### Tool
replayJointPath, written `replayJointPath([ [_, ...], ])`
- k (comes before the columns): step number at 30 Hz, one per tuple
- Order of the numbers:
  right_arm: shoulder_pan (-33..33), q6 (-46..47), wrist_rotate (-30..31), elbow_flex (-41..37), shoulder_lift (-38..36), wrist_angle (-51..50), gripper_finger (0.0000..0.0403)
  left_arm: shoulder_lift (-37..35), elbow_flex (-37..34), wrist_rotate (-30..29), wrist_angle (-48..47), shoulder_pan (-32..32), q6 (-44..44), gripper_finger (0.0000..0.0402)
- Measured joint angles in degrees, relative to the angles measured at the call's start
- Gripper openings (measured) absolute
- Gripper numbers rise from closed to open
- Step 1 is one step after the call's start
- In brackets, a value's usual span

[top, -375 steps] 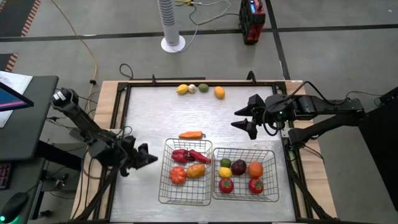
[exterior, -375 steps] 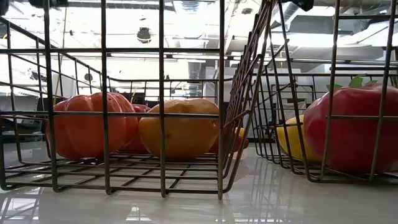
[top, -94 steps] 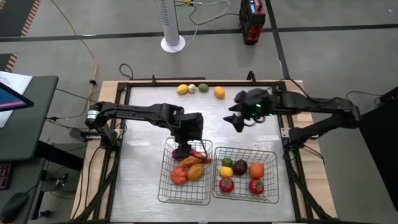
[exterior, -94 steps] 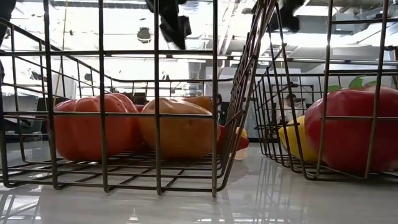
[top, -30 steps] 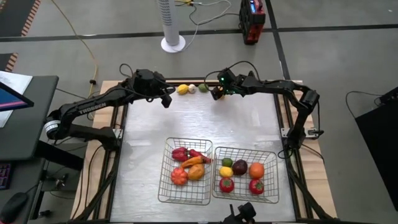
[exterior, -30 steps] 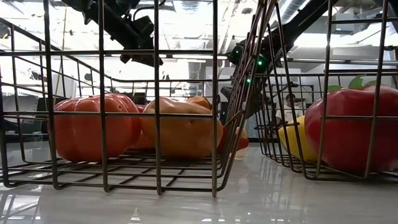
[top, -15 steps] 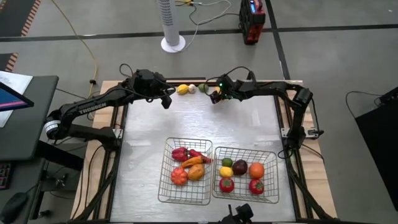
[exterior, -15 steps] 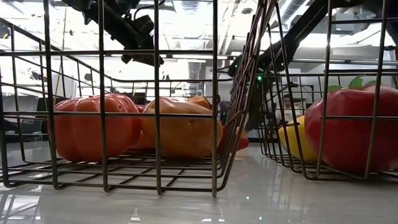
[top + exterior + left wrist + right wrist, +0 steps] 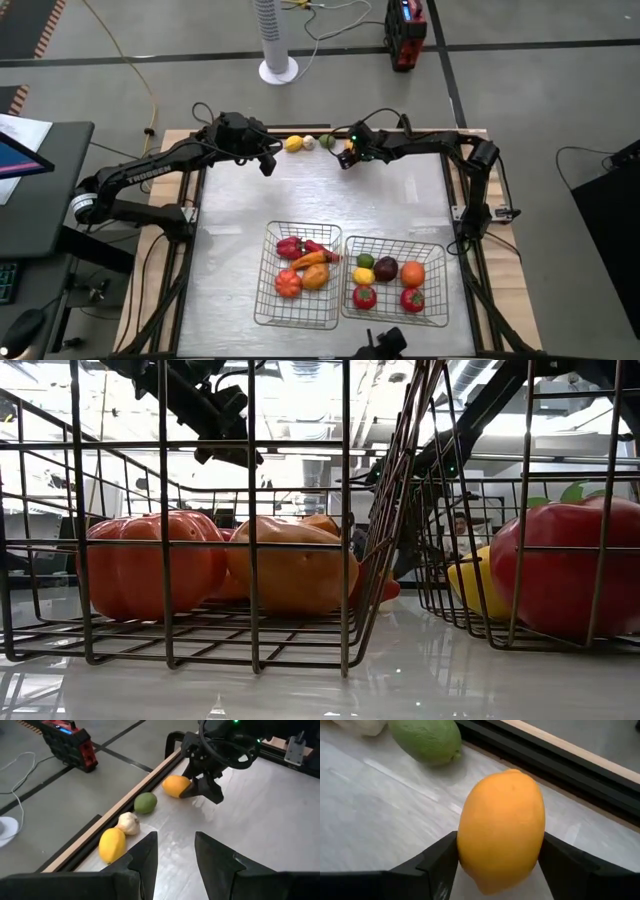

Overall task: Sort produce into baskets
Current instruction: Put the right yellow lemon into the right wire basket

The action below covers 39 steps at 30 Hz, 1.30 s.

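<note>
The right end effector (image 9: 497,865) pinches the orange fruit (image 9: 501,827) at the worktop's (image 9: 330,195) far edge, presumably to carry it basketward, while the left end effector (image 9: 172,852) waits spread.

Grey concrete floor (image 9: 560,90), white tower fan (image 9: 273,40), red box (image 9: 404,30)

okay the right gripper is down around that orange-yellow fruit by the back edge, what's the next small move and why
Probably finish closing, then lift. The right gripper has a finger on each side of the orange-yellow fruit, which still sits on the table beside the green fruit. It likely belongs in the right basket, with the other fruit.
</note>
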Motion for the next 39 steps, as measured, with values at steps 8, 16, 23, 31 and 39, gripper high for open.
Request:
replayJointPath([
  [8,0.03,-0.92,-1.90,0.59,-1.45,-3.99,0.0245,0.00,0.00,-0.91,0.10,-0.01,1.54,0.0116],
  [16,2.39,-5.31,-9.33,3.90,-9.32,-17.58,0.0248,0.00,0.00,-0.90,0.02,-0.22,-1.35,0.0116],
  [23,4.91,-12.39,-27.40,4.48,-21.90,-28.50,0.0249,0.00,0.00,-0.90,0.06,-0.71,-4.11,0.0116],
  [31,13.72,-18.55,-32.90,4.48,-31.87,-36.28,0.0249,0.00,0.00,-1.02,0.18,-0.71,-5.06,0.0116],
  [39,27.29,-18.47,-35.97,4.48,-32.50,-42.02,0.0250,0.00,0.00,-0.85,0.08,-1.08,-8.24,0.0116],
])
